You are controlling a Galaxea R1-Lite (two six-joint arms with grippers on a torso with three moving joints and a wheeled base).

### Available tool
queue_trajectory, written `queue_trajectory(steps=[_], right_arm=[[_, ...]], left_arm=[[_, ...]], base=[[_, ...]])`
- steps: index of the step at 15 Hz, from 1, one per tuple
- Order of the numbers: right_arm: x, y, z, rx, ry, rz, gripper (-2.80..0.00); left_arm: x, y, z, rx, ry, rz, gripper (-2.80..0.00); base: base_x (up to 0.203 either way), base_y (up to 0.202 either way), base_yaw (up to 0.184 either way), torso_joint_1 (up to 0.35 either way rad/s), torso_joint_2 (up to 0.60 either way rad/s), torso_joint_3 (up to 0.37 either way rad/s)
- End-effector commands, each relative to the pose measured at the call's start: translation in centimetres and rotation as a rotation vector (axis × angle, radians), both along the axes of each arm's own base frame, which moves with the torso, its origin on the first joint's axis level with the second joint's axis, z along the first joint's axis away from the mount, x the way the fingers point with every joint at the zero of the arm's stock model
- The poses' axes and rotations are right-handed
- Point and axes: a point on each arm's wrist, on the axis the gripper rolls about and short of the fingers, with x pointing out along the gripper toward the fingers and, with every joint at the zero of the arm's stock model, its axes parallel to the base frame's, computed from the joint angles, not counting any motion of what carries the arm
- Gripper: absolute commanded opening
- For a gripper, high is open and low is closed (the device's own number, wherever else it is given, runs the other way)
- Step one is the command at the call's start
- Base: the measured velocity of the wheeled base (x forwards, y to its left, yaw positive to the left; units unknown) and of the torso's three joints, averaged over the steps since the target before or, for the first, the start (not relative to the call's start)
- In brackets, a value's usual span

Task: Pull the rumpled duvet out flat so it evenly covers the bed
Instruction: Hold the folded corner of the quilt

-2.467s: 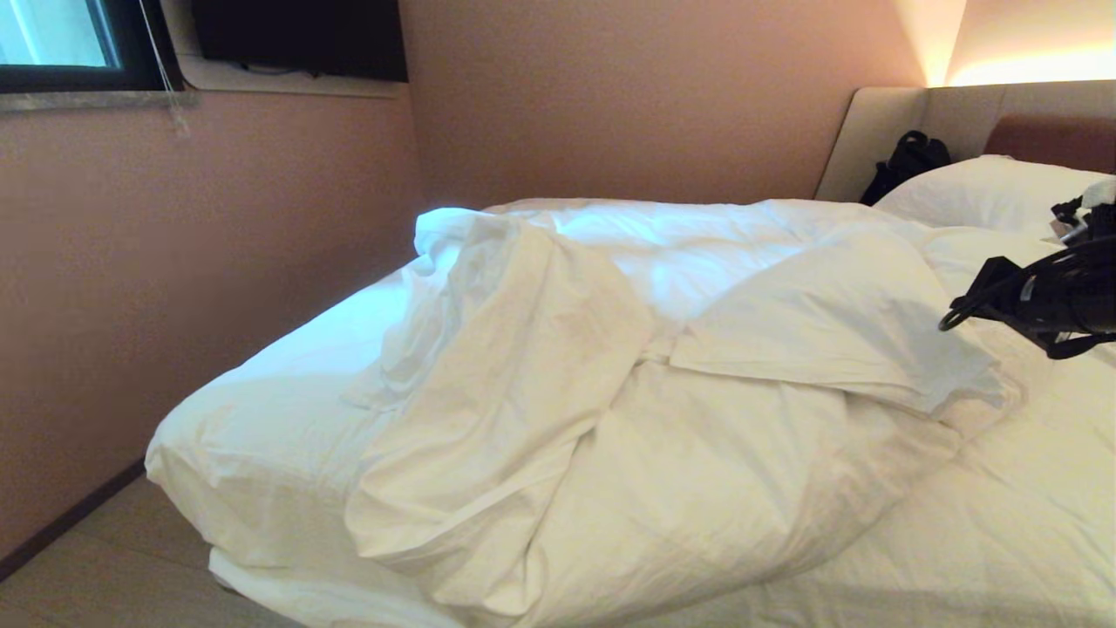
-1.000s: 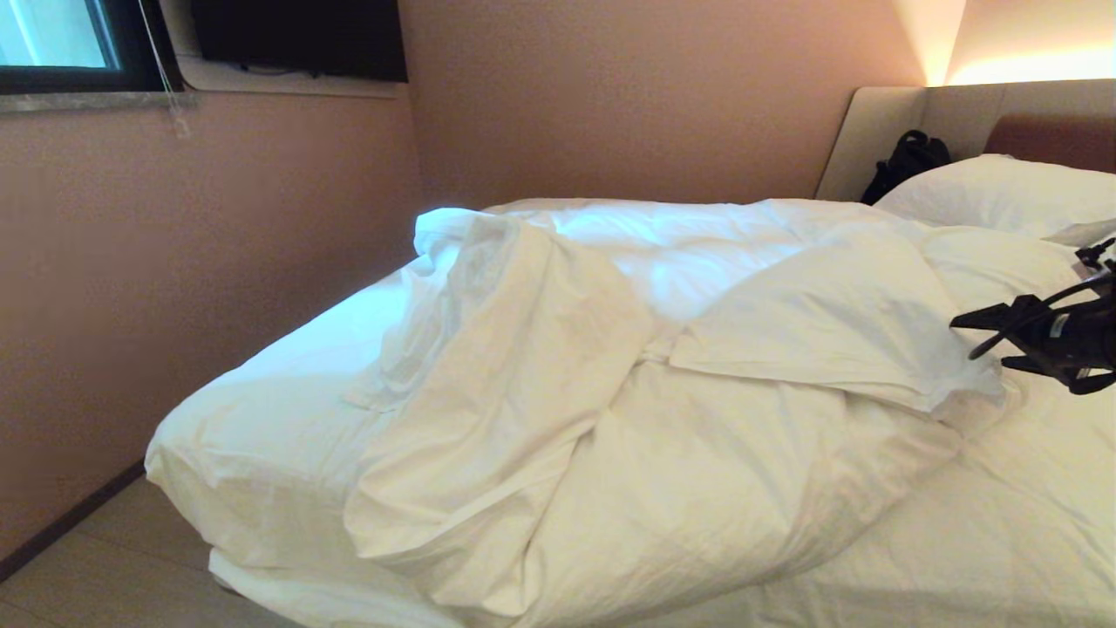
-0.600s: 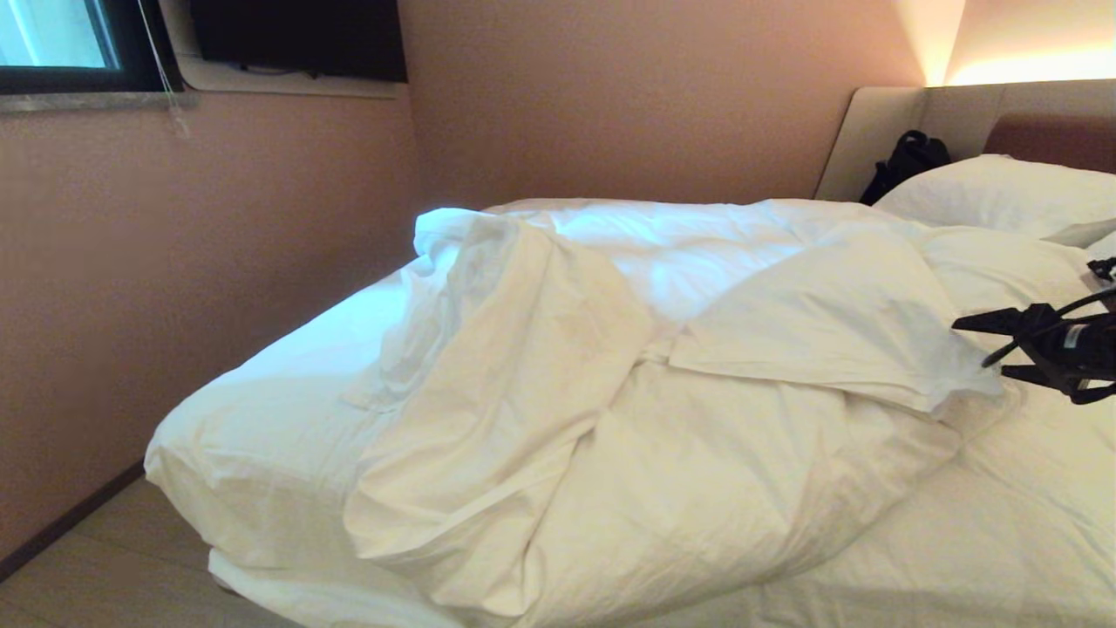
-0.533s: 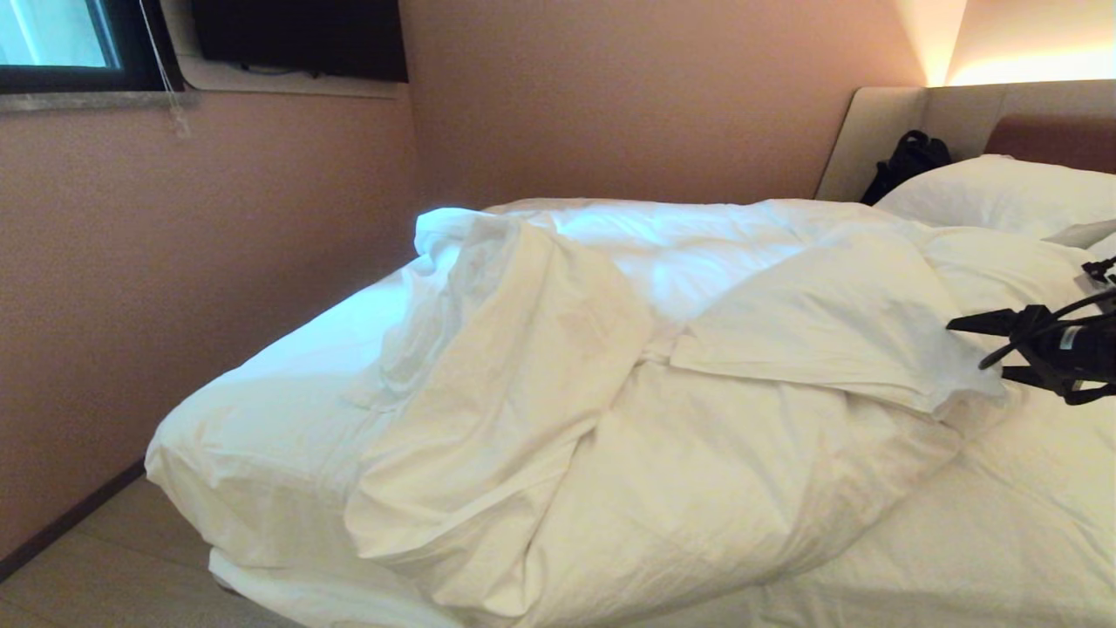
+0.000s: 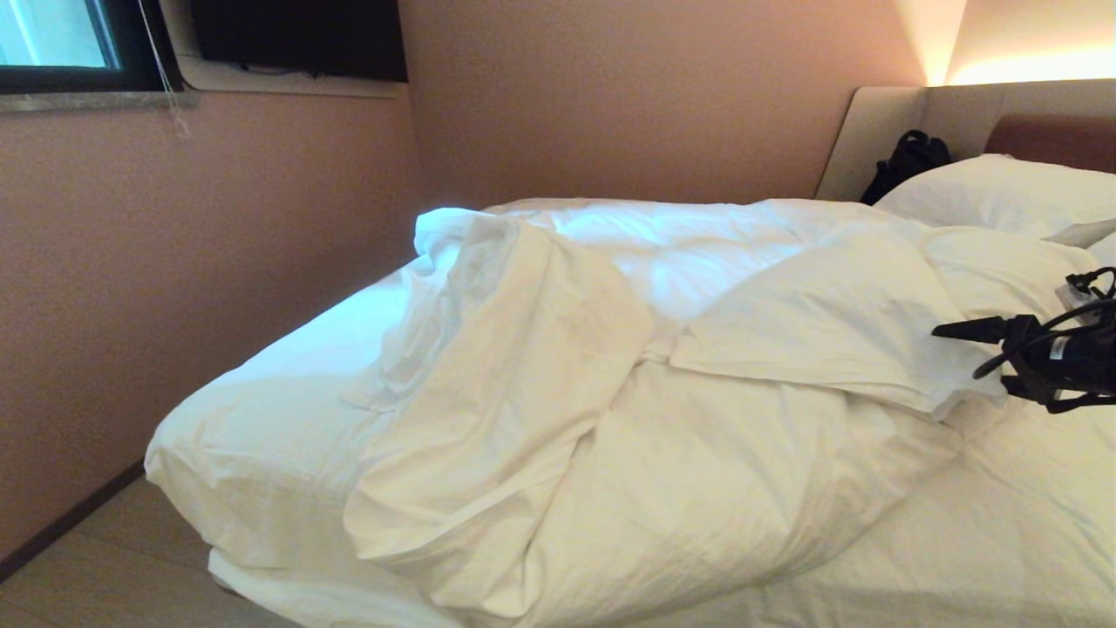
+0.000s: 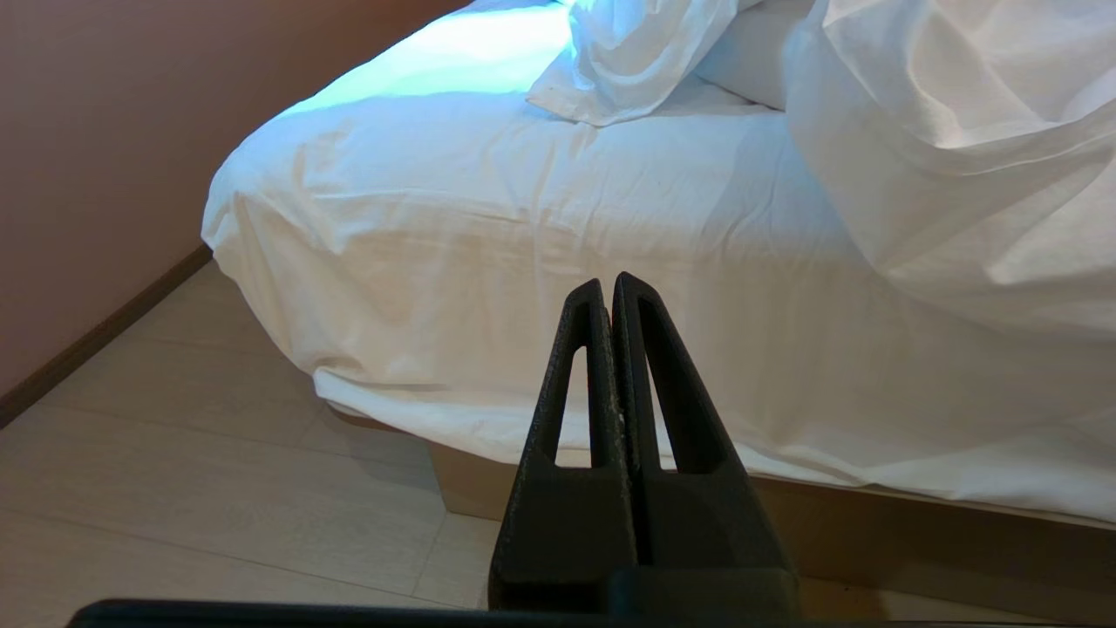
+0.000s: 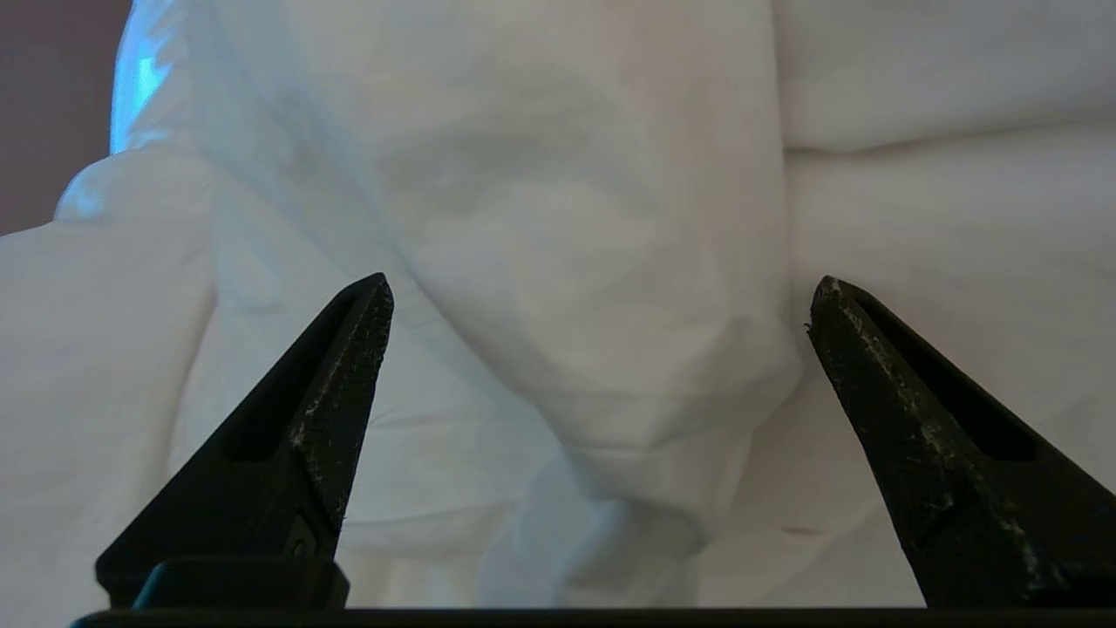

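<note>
- My right gripper (image 7: 602, 288) has spread wide, empty; the duvet's (image 5: 663, 410) folded corner (image 7: 610, 366) sits between its fingertips, ready to pinch.
- Left gripper (image 6: 608, 283) closed, empty, beside the bed (image 6: 488, 262).

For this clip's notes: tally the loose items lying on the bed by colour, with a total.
White: 2, the rumpled duvet and one pillow at the headboard.
Black: 1, a bag leaning against the headboard.
Total: 3.
</note>
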Motion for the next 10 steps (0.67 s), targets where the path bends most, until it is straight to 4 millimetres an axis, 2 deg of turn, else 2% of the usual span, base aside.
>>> queue_trajectory(steps=[1,6,10], right_arm=[[-0.1,0.2,-0.2,0.042,-0.013,0.060,0.00],[0.2,0.3,-1.1,0.063,0.002,0.082,0.00],[0.7,1.2,-1.5,0.093,0.001,0.142,0.00]], left_arm=[[0.0,0.0,0.0,0.000,0.000,0.001,-2.80],[0.0,0.0,0.0,0.000,0.000,0.001,-2.80],[0.0,0.0,0.0,0.000,0.000,0.001,-2.80]], base=[[0.000,0.000,0.000,0.000,0.00,0.000],[0.000,0.000,0.000,0.000,0.00,0.000],[0.000,0.000,0.000,0.000,0.00,0.000]])
